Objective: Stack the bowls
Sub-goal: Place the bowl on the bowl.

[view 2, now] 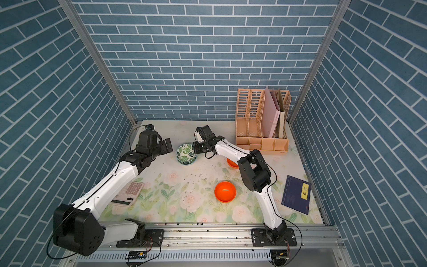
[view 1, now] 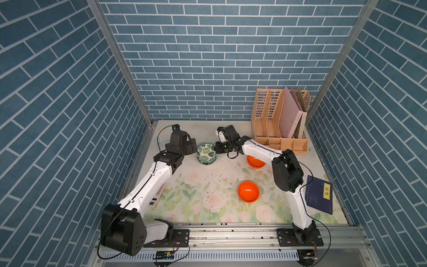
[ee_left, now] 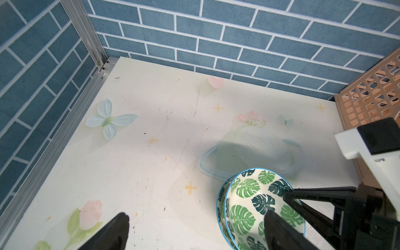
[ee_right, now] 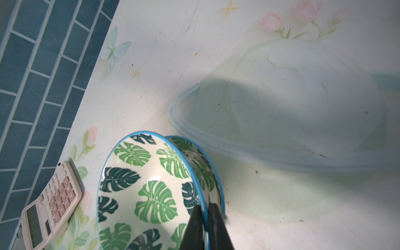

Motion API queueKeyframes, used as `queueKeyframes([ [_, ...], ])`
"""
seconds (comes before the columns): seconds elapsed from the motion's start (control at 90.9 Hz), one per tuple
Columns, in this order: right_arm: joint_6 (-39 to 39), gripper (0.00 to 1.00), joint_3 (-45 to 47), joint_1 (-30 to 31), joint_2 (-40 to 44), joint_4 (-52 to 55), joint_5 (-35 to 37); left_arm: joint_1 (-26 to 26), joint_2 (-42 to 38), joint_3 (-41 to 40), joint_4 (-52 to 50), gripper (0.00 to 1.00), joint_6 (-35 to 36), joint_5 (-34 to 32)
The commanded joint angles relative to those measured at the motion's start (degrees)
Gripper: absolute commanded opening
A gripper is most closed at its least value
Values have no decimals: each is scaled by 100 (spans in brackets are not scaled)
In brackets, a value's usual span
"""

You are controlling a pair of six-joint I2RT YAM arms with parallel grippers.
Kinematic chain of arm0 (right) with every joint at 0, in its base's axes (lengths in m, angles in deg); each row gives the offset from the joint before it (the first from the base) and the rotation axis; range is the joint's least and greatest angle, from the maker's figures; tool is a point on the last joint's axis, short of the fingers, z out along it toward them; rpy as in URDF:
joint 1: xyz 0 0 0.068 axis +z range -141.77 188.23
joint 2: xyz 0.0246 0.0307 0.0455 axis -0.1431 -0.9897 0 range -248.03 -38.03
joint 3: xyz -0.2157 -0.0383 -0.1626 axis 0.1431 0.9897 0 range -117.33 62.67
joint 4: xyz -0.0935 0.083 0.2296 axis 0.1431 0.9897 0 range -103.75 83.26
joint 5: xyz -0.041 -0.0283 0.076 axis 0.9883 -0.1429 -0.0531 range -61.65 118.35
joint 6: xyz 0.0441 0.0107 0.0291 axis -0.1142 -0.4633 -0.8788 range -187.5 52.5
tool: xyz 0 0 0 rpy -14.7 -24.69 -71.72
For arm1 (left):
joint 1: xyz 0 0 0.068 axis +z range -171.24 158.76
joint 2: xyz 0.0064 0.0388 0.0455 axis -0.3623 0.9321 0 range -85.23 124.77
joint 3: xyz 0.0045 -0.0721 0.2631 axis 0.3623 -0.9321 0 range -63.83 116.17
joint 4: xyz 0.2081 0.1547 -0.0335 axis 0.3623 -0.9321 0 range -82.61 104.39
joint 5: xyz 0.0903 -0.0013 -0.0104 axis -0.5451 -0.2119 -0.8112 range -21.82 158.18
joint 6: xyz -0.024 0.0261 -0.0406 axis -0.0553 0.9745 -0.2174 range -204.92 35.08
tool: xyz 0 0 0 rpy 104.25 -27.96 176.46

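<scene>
Right wrist view gives us what top views hide: right gripper (ee_right: 205,208) clamped on rim of upper leaf bowl (ee_right: 151,190), tilted inside lower leaf bowl (ee_right: 202,166). Just beside pair, left gripper (ee_left: 195,216) spread wide. We see left arm (view 1: 147,185) and right arm (view 1: 261,150) stretched to mid-frame. Lower centre-right, near orange bowl (view 1: 248,191); far orange bowl (view 1: 255,162) half under right arm. Upper right, file rack (view 1: 275,138) holds folders (view 1: 290,115).
</scene>
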Motion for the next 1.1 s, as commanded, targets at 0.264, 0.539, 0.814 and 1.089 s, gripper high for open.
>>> queueKeyframes([
  [0.264,-78,0,-252,-14,-144,49,-203,-32,65,-20,33,100,20,-64],
  [0.539,-64,12,-263,-3,-146,67,-211,-31,65,6,35,100,18,-86],
  [0.814,-34,24,-278,-3,-147,85,-198,-29,57,24,8,100,21,-121],
  [1.089,98,27,-212,-3,13,213,33,-32,50,-35,7,100,14,-105],
])
